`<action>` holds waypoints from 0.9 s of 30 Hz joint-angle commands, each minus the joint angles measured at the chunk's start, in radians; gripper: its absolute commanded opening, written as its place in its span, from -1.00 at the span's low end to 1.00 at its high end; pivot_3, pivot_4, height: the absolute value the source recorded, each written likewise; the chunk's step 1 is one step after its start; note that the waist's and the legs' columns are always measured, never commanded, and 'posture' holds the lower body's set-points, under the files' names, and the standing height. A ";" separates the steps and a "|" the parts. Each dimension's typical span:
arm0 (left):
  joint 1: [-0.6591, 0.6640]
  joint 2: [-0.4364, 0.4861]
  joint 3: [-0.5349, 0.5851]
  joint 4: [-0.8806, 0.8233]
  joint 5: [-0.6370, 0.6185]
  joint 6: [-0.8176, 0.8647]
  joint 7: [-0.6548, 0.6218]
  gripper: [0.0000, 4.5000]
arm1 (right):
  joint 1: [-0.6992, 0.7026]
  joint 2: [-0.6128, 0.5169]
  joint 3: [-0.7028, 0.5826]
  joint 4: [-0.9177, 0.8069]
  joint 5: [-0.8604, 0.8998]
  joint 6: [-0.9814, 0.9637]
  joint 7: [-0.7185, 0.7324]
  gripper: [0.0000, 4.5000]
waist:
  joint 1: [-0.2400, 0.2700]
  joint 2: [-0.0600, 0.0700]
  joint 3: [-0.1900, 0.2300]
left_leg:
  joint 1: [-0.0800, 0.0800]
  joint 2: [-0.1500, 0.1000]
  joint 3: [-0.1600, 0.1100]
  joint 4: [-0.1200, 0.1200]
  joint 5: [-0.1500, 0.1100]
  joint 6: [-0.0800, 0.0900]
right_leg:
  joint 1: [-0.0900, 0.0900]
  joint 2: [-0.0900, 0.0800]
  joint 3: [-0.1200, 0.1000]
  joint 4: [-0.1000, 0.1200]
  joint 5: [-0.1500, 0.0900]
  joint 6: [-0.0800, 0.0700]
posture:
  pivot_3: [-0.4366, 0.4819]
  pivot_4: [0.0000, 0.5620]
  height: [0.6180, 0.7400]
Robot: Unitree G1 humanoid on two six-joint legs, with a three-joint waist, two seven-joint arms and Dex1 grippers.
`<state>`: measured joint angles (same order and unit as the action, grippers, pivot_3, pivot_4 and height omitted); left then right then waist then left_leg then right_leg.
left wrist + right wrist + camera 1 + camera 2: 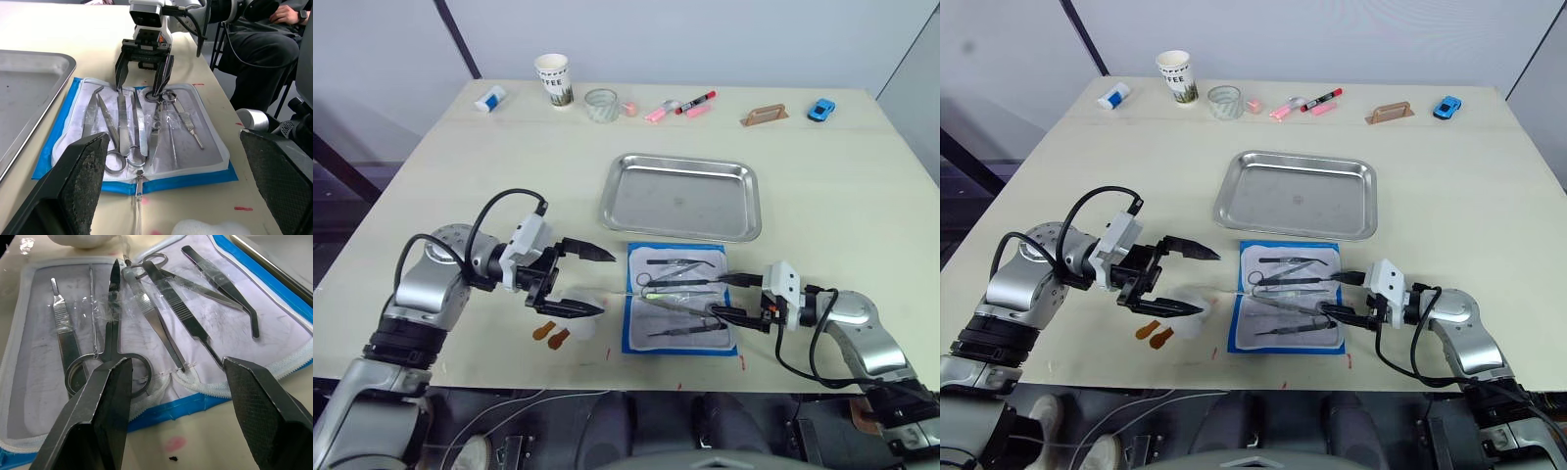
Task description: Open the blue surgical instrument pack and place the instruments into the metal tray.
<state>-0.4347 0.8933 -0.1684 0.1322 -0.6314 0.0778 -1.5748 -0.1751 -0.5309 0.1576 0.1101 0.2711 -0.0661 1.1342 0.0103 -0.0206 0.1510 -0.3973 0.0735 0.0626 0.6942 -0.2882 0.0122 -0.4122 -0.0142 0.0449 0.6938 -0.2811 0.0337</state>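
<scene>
The blue surgical instrument pack [678, 298] lies unzipped and flat just in front of the empty metal tray [682, 196], the instruments [161, 308] laid side by side on its pale lining. The right gripper [736, 300] sits at the pack's right edge, fingers spread and empty. The left gripper [583, 281] hovers spread beside the pack. Best bet: close on one ring handle only, lifting clear of its neighbours.
</scene>
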 commanded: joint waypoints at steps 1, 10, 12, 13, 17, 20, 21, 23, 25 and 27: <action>-0.010 -0.029 0.012 -0.026 -0.007 -0.020 -0.040 1.00 | 0.025 0.031 0.011 0.102 -0.006 -0.070 0.031 0.44 | 0.000 0.000 0.000 | 0.000 0.000 0.000 0.000 0.000 0.000 | 0.000 0.000 0.000 0.000 0.000 0.000 | -0.05 -0.47 0.64; 0.010 -0.053 0.017 -0.009 -0.003 -0.025 -0.040 1.00 | 0.022 0.032 -0.018 0.147 0.022 -0.121 0.076 0.44 | 0.003 -0.001 0.000 | 0.000 0.000 0.000 0.000 0.000 0.000 | 0.001 0.000 0.000 0.000 0.000 0.000 | -0.05 -0.47 0.64; 0.014 -0.063 0.020 0.002 0.002 -0.031 -0.040 1.00 | 0.020 0.038 -0.014 0.153 0.011 -0.129 0.071 0.44 | 0.003 -0.001 0.000 | 0.000 0.000 0.000 0.000 0.000 0.000 | 0.001 0.000 0.000 0.000 0.000 0.000 | -0.05 -0.47 0.64; 0.014 -0.071 0.025 0.009 0.005 -0.031 -0.040 1.00 | 0.020 0.040 -0.011 0.154 0.007 -0.131 0.068 0.44 | 0.003 -0.001 -0.001 | 0.000 0.000 0.000 0.000 0.000 0.000 | 0.001 0.000 0.000 0.000 0.000 0.000 | -0.05 -0.47 0.64; 0.002 -0.118 0.049 0.051 0.026 -0.040 -0.029 1.00 | 0.015 0.041 0.007 0.174 -0.026 -0.148 0.058 0.44 | 0.002 -0.001 -0.001 | 0.001 0.000 0.000 0.000 0.000 0.000 | 0.001 0.000 0.000 0.000 0.000 0.000 | -0.05 -0.47 0.64; -0.020 -0.153 0.062 0.094 0.048 -0.055 -0.012 1.00 | 0.009 0.037 0.018 0.191 -0.048 -0.149 0.044 0.44 | 0.001 -0.002 -0.002 | 0.001 0.000 0.000 0.000 0.000 0.000 | 0.001 0.000 0.000 0.000 0.000 0.000 | -0.05 -0.47 0.64; -0.029 -0.164 0.067 0.111 0.056 -0.060 -0.012 1.00 | 0.008 0.036 0.021 0.196 -0.054 -0.147 0.039 0.44 | 0.001 -0.003 -0.002 | 0.001 0.000 0.000 0.000 0.000 0.000 | 0.001 0.000 0.000 0.000 0.000 0.000 | -0.05 -0.47 0.64; -0.050 -0.181 0.071 0.154 0.071 -0.067 -0.025 1.00 | 0.004 0.034 0.028 0.207 -0.070 -0.146 0.030 0.44 | 0.000 -0.005 -0.003 | 0.002 0.000 0.000 0.000 0.000 0.000 | 0.001 0.000 0.000 0.000 0.000 0.000 | -0.05 -0.47 0.64; -0.068 -0.193 0.067 0.186 0.087 -0.079 -0.037 1.00 | 0.001 0.034 0.032 0.215 -0.076 -0.151 0.029 0.44 | 0.000 -0.006 -0.004 | 0.002 0.000 0.000 0.000 0.000 0.000 | 0.002 0.000 0.000 0.000 0.000 0.000 | -0.05 -0.47 0.64; -0.090 -0.208 0.057 0.221 0.104 -0.093 -0.040 1.00 | 0.000 0.036 0.033 0.217 -0.075 -0.151 0.028 0.44 | -0.001 -0.007 -0.005 | 0.002 0.000 0.000 0.000 0.000 0.000 | 0.002 0.000 0.000 0.000 0.000 0.000 | -0.05 -0.47 0.64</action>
<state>-0.4934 0.6994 -0.1233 0.3198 -0.5451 0.0157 -1.5724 -0.2012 -0.4923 0.1543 0.2542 0.2695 -0.2409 1.1840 0.0090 -0.0276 0.1461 -0.3945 0.0737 0.0624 0.6943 -0.2882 0.0121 -0.4095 -0.0137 0.0449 0.6940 -0.2811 0.0336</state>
